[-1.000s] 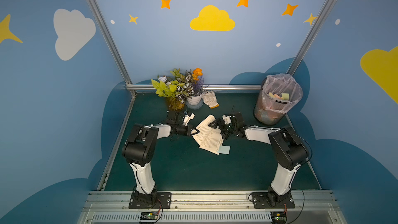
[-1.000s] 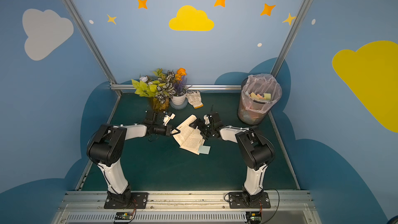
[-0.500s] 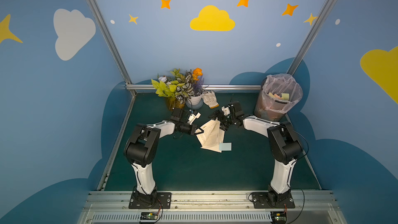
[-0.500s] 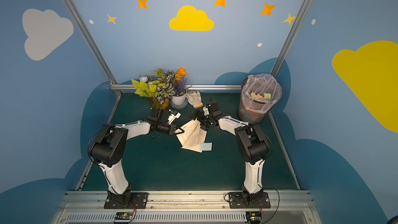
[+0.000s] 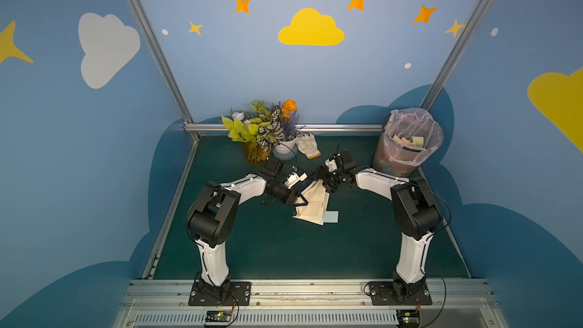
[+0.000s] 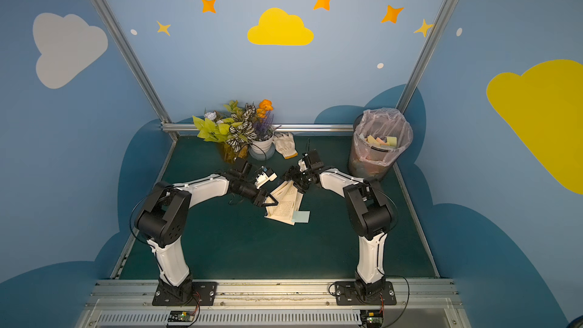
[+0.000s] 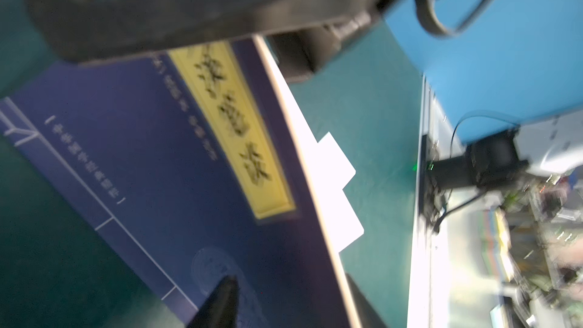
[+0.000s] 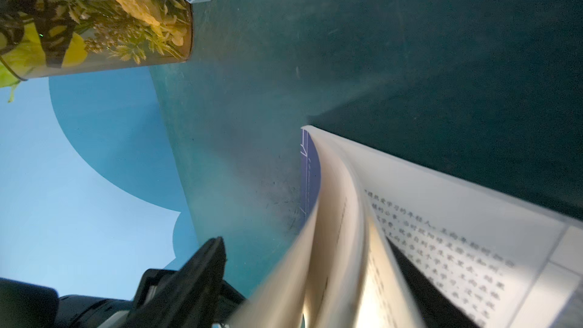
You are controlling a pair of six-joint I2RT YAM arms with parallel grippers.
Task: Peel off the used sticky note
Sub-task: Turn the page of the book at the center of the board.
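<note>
The note (image 5: pixel 330 217) sticks out at the book's (image 5: pixel 312 206) near corner. My left end effector (image 5: pixel 301 199), jaws apart, is at the book's left edge. My right end effector (image 5: pixel 325 183) straddles the far pages — clamped or not, I cannot tell. I'd pin the book flat, then peel slowly from the note's free edge.

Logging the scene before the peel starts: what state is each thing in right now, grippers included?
book: open, pages fanned.
sticky note: not yet peeled, overhanging the page's corner.
left gripper: open, at the book's edge.
right gripper: open around loose pages.
bin: upright, lined, holding discarded notes.
glove: lying flat.
flower pot: upright.
</note>
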